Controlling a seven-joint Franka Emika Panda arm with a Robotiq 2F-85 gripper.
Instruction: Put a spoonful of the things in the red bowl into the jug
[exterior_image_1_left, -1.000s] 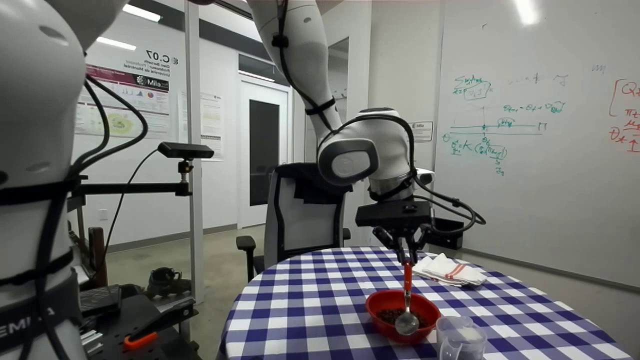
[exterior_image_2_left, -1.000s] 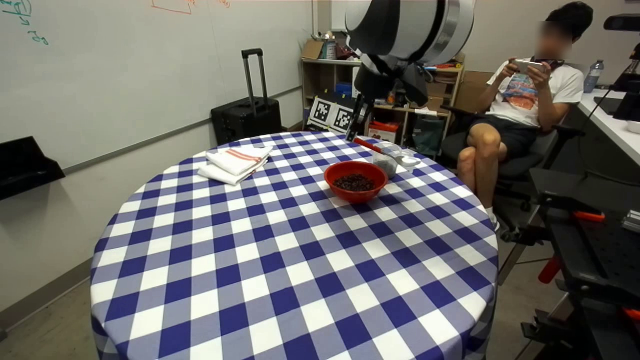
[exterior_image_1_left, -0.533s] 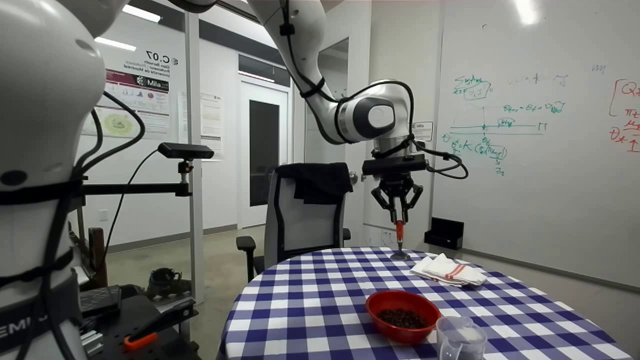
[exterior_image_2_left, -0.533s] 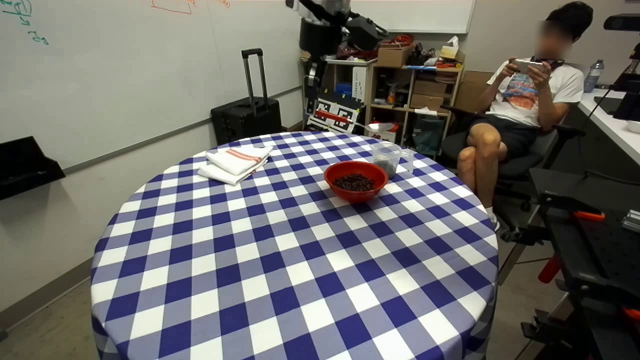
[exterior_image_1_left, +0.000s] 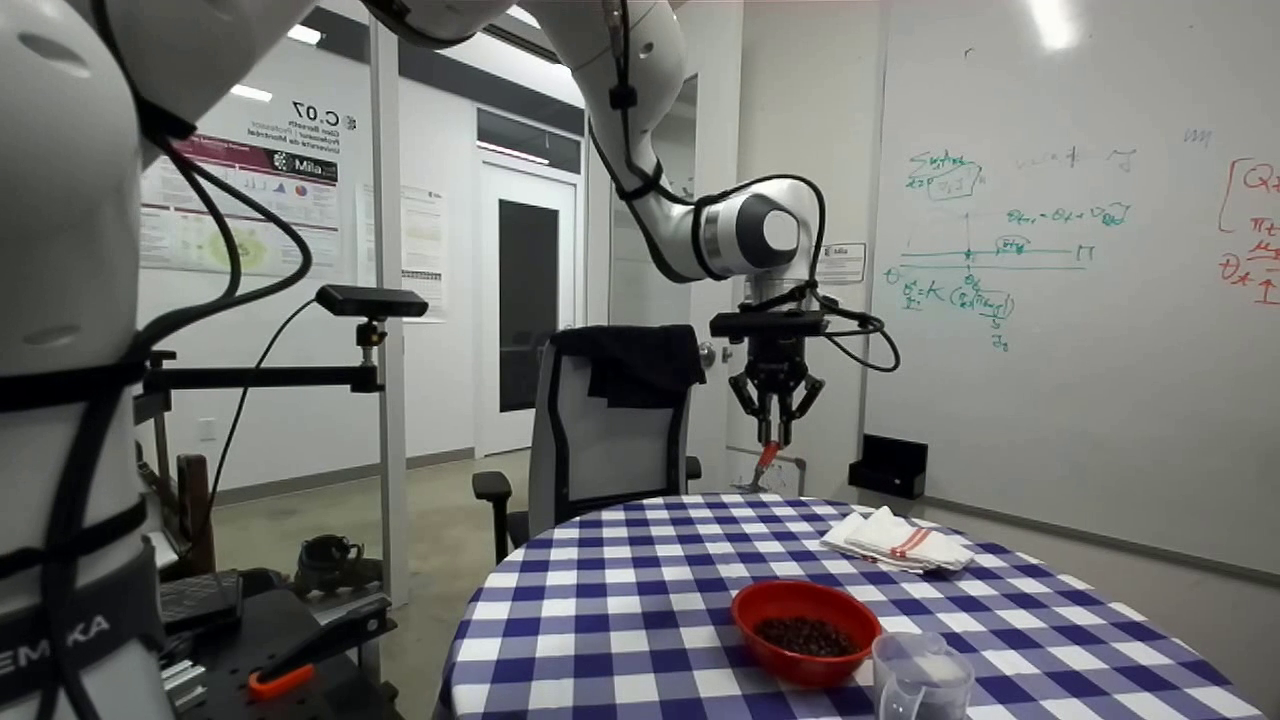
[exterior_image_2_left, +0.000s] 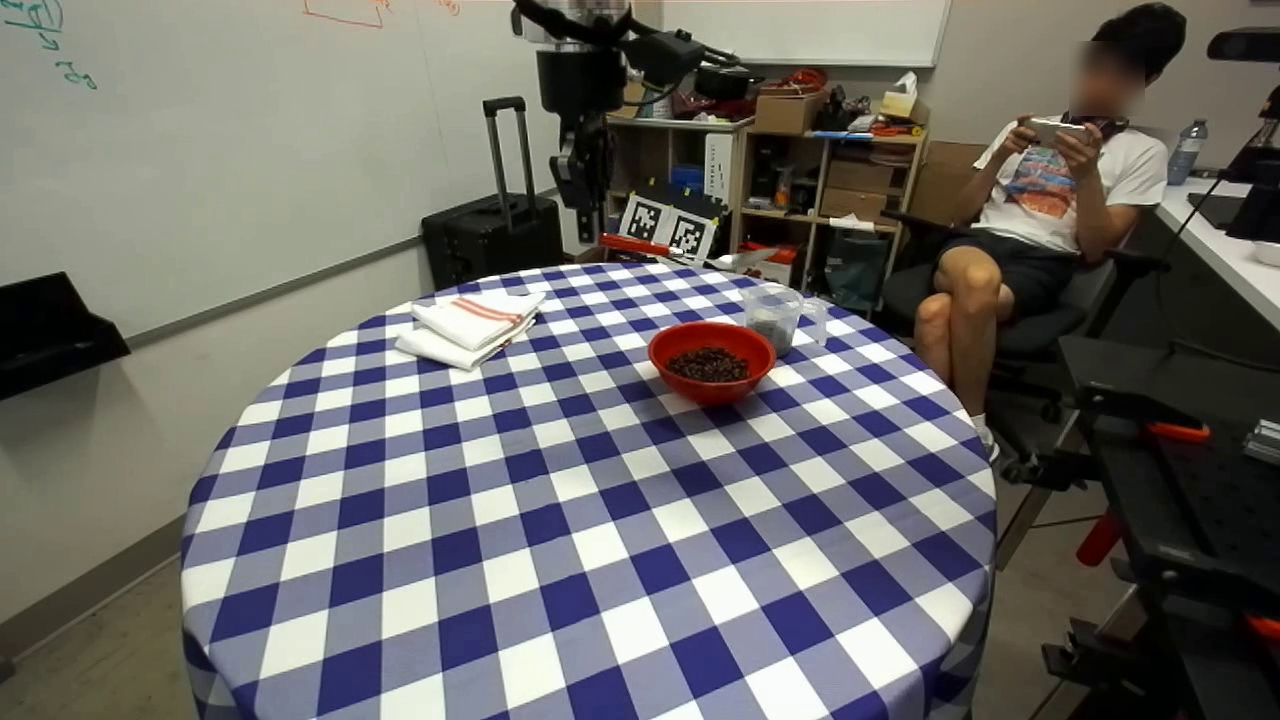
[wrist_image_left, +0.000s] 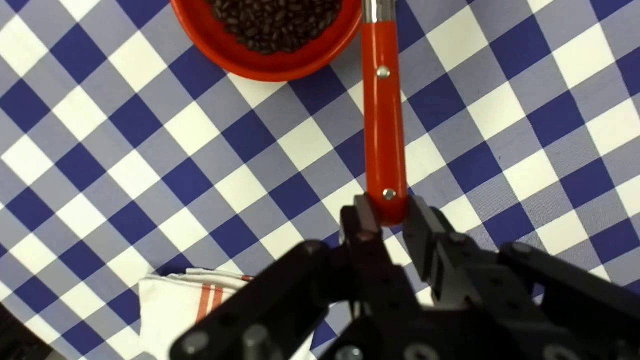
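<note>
The end effector (exterior_image_1_left: 775, 441) is clasping a red-handled spoon (exterior_image_1_left: 768, 458) on the far side. Nearer, a red bowl (exterior_image_1_left: 790, 668) of dark pieces (exterior_image_1_left: 803, 636) is sitting on the desk (exterior_image_1_left: 560, 620), just left of a clear jug (exterior_image_1_left: 922, 685).

Counted one table (exterior_image_2_left: 500, 560), with one bowl (exterior_image_2_left: 712, 394) and one jug (exterior_image_1_left: 948, 688) toward the edge nearest the one person (exterior_image_2_left: 1055, 200). Beans (wrist_image_left: 277, 22) in the bowl were many, too crowded to number. Near the edge along the bigger of two whiteboards (exterior_image_2_left: 280, 150) lay one pile of cloth (exterior_image_2_left: 475, 325), pieces in it unclear; two stripes (wrist_image_left: 203, 300) showed in the wrist view. One gripper (wrist_image_left: 387, 215), two fingers (wrist_image_left: 419, 220); one spoon (wrist_image_left: 382, 120), two rivets (wrist_image_left: 383, 72) visible on it. Beyond the table edges, in an exterior view: one phone (exterior_image_2_left: 1058, 132), one suitcase (exterior_image_2_left: 490, 245), two printed tags (exterior_image_2_left: 688, 236), one bottle (exterior_image_2_left: 1187, 152). Chairs (exterior_image_1_left: 610, 450) came to two, one under the person.
</note>
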